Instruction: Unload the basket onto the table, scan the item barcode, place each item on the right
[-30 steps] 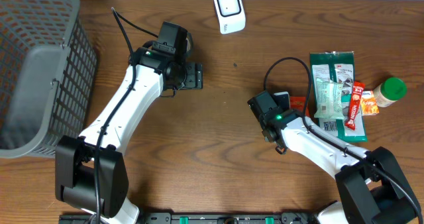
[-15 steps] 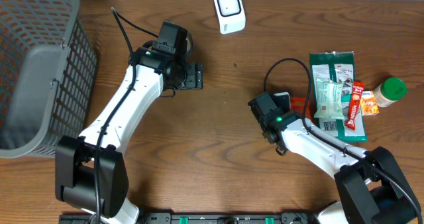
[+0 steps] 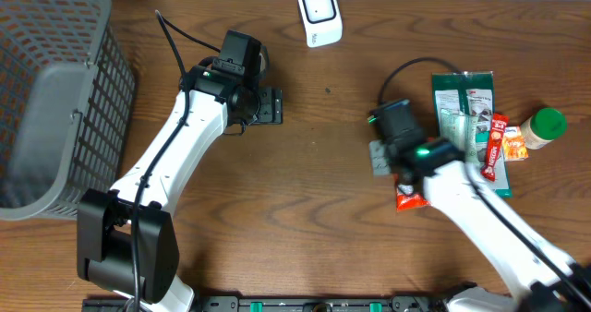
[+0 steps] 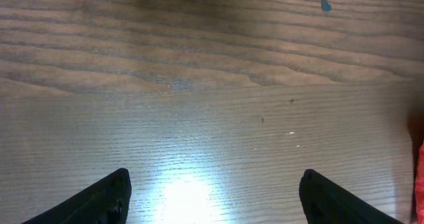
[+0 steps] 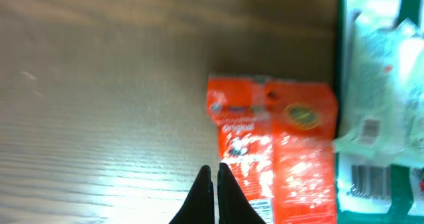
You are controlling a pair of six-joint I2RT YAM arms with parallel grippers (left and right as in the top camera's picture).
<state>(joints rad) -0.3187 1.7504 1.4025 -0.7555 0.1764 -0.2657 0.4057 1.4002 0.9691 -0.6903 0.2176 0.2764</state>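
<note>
**Left gripper** (image 4: 213,201) — the jaws are set wide, and only the bare wooden table (image 4: 212,85) is seen between them. It is held over the rear middle of the table, well apart from the goods.

**Right gripper** (image 5: 213,184) — the fingers are pressed together, their tips held in the air well above the orange packet (image 5: 275,151).

From overhead, the orange packet is found flat on the table, partly covered by the right arm, beside the green bag (image 3: 464,98). A red stick packet (image 3: 496,148) and a green-capped bottle (image 3: 540,127) are noted further right. The white scanner (image 3: 319,15) is placed at the rear edge, well apart from the packet. A grey basket (image 3: 55,90) is located at far left.
</note>
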